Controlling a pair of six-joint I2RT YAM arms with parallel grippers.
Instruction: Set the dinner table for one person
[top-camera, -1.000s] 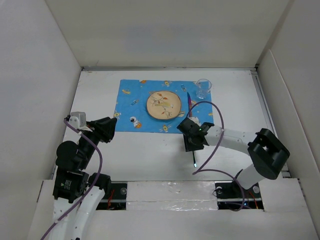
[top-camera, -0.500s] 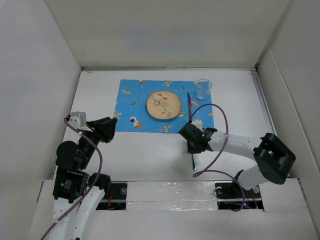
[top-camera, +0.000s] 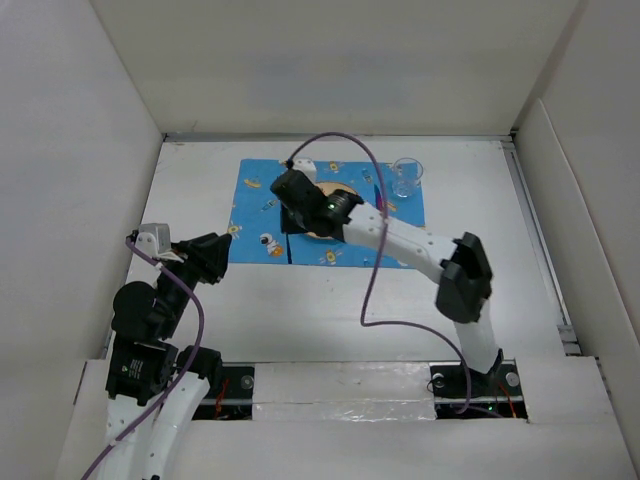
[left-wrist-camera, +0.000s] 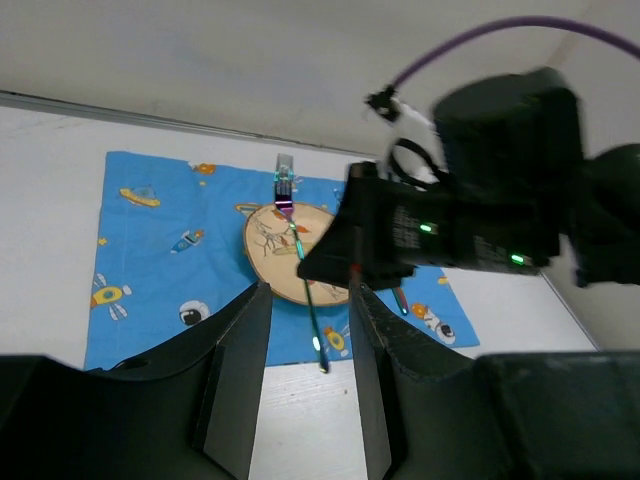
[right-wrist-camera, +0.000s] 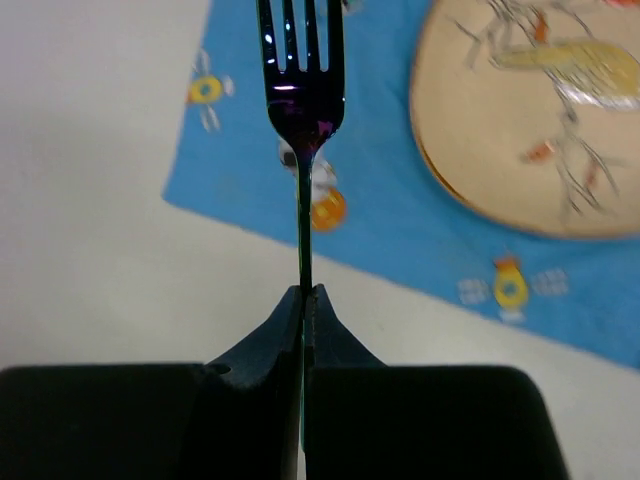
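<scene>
The right gripper's (right-wrist-camera: 303, 295) fingers were pressed together on the thin handle of the fork (right-wrist-camera: 300, 100), its tines pointing ahead over the left part of the blue placemat (right-wrist-camera: 390, 205) and just beside the plate (right-wrist-camera: 530, 110). The wrist view did not settle whether the fork was touching the cloth.

The left gripper (left-wrist-camera: 308, 292) hung with its fingers spread and nothing between them, well back near the left edge of the dinner table (top-camera: 300, 310).

Much of the setting looked done: the placemat lay flat, the plate sat on its middle, a dark knife (top-camera: 377, 203) lay to the plate's right, and a clear glass (top-camera: 405, 177) stood at the far right corner. What seemed left was the fork, to be laid down left of the plate and released.
</scene>
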